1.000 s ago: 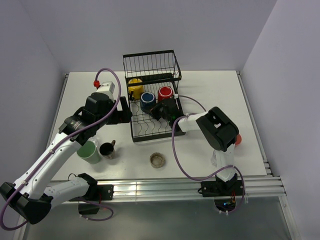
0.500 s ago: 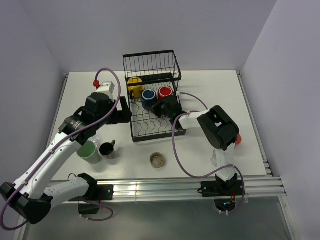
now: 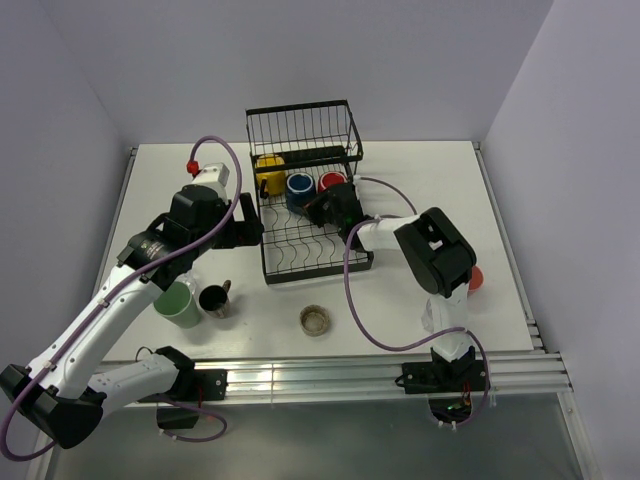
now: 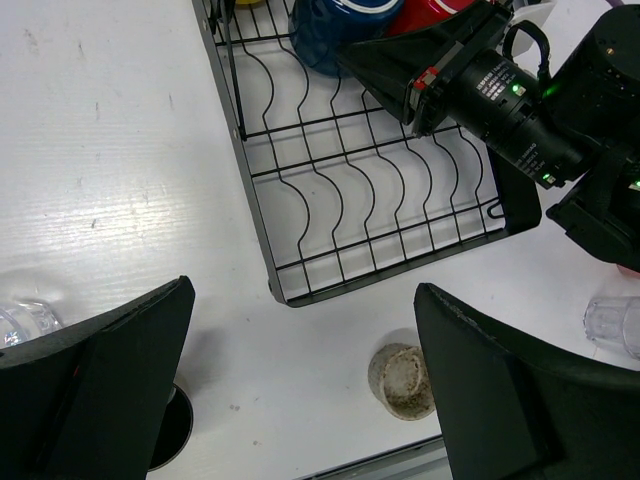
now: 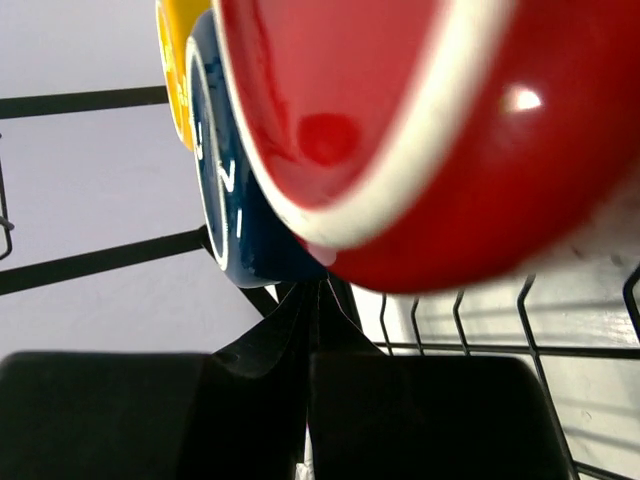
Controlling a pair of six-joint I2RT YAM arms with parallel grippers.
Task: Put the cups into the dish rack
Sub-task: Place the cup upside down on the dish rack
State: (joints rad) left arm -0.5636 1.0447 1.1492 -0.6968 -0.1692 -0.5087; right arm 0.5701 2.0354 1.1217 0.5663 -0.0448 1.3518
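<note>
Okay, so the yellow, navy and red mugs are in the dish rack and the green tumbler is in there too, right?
Not quite. The green tumbler sits on the table left of the dish rack, beside the black mug, as the top external view shows. The yellow mug, navy mug and red mug are in the rack.

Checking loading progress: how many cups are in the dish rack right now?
3, in a row across the dish rack: yellow cup on the left, navy cup in the middle, red cup on the right. The right arm could hide another.
</note>
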